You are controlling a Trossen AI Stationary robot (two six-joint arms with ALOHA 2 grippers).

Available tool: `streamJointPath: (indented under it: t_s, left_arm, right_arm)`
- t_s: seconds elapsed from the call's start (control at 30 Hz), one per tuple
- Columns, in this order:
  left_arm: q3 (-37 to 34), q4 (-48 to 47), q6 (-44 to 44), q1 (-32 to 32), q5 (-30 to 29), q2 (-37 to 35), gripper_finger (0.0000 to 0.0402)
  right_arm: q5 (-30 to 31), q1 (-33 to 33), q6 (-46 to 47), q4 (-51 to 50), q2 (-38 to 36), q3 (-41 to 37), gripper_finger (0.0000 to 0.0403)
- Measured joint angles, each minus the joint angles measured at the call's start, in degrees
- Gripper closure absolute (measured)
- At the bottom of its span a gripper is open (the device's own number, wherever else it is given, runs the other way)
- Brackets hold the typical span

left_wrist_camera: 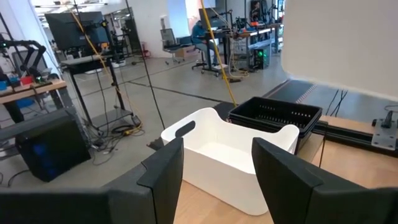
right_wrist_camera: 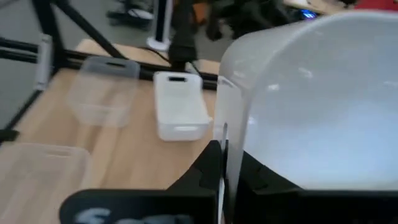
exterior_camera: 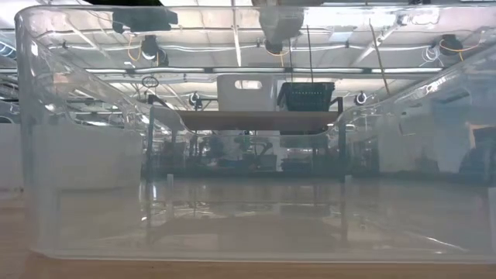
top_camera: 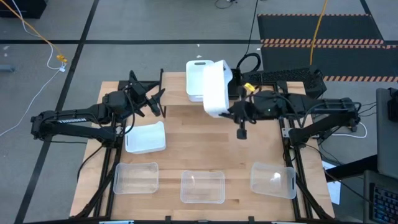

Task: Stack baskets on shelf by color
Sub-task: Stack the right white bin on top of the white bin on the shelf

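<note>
The right arm reaches in from the right side of the table, and its right gripper [right_wrist_camera: 222, 163] is pinched tight on the wall of an opaque white plastic basket with rounded corners [top_camera: 217, 88]. It holds that basket up in the air, tipped on its side, right next to the low light-wood shelf on thin black legs [exterior_camera: 256, 120]. From the right wrist camera you can see the thin white wall sandwiched between the two dark fingers.

The left arm stretches in from the left with its elbow low, and the left gripper [top_camera: 151, 101] hangs near the shelf's left end. Its fingers [left_wrist_camera: 163, 169] are partly open with nothing between them, pointing toward the shelf.

On the shelf sits a second white basket with a handle slot [top_camera: 195, 79], upright, and just beside it a stack of black slatted baskets [left_wrist_camera: 275, 116]. How many black ones are nested there I can't tell.

A third white basket [top_camera: 145, 137] is down on the wooden tabletop [top_camera: 205, 146], near the left arm. Three clear see-through bins line the front edge: left [top_camera: 135, 177], middle [top_camera: 202, 186] and right [top_camera: 272, 179], well apart from each other.
</note>
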Motion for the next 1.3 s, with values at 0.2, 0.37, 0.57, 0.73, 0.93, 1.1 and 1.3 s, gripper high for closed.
streamJointPath:
  t_s: [0.2,0.37,0.57,0.73,0.93,1.1,1.3]
  left_arm:
    - [0.0,-0.1,0.4,0.0,0.0,-0.4,0.0211]
    - [0.0,-1.6,0.3,-0.1,0.1,-2.1,0.0211]
    - [0.0,-4.3,0.0,-1.2,0.2,-5.2,0.0211]
    - [0.0,-6.1,-0.1,-2.3,0.2,-6.5,0.0211]
    - [0.0,-7.4,1.2,-2.2,0.2,-6.7,0.0211]
    - [0.0,-7.1,2.5,-1.1,-0.2,-6.7,0.0211]
    - [0.0,-7.2,2.4,-0.1,-0.2,-6.6,0.0211]
  right_arm:
    - [5.2,-2.5,-3.6,-6.4,4.9,9.7,0.0402]
    - [11.2,-5.8,-9.3,-14.0,12.2,20.8,0.0403]
    - [12.1,-11.2,-14.2,-17.8,20.1,30.2,0.0403]
    - [12.1,-15.4,-17.0,-18.3,24.9,30.9,0.0403]
    - [12.0,-18.2,-19.5,-19.2,28.8,30.9,0.0402]
    - [11.7,-20.1,-18.5,-19.1,30.1,30.9,0.0402]
    - [3.9,-23.6,-14.8,-17.4,30.2,30.9,0.0401]
